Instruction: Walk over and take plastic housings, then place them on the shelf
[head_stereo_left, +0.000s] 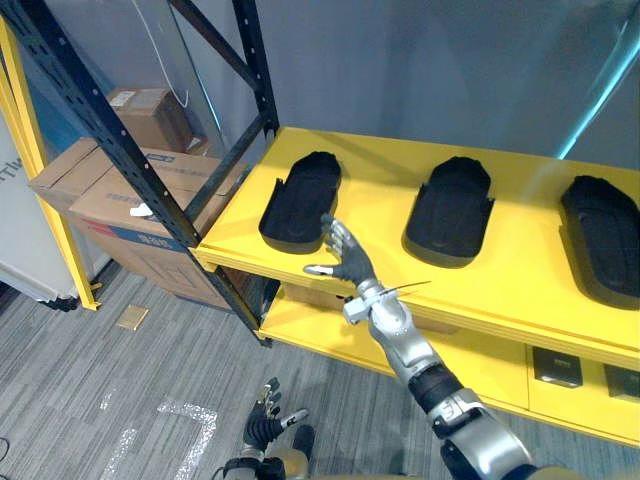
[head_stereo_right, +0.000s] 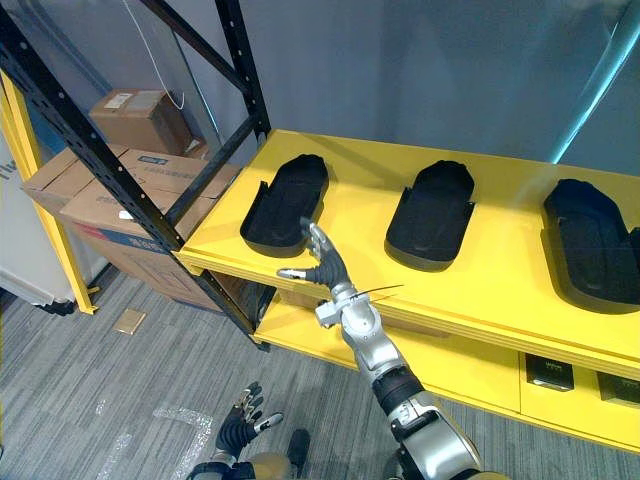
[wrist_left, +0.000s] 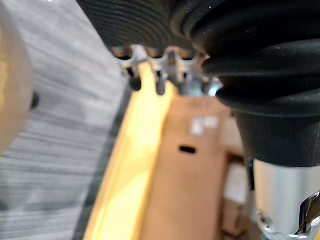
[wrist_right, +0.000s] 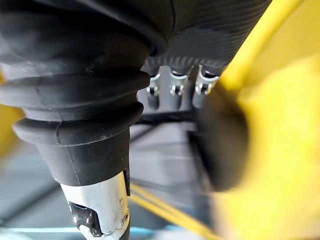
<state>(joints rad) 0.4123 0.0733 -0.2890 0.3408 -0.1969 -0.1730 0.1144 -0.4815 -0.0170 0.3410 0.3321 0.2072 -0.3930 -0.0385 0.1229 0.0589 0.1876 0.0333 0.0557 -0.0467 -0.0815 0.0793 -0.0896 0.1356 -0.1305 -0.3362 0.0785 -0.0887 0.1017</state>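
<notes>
right hand (head_stereo_left: 350, 265) splayed beside leftmost housing (head_stereo_left: 300, 200), yellow shelf (head_stereo_left: 380, 215)

Bare yellow gaps on shelf (head_stereo_left: 380, 200) between the three housings (head_stereo_left: 300, 200); front strip open. Black brace (head_stereo_left: 225, 165) and upright (head_stereo_left: 120, 146) block left end, boxes (head_stereo_left: 110, 195) beyond.

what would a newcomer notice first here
The bright yellow shelf carries three black plastic housings in a row: left housing, middle housing, right housing. The open right hand is raised at the left housing's near end, while the left hand hangs low over the grey floor. Cardboard boxes sit at far left.
</notes>
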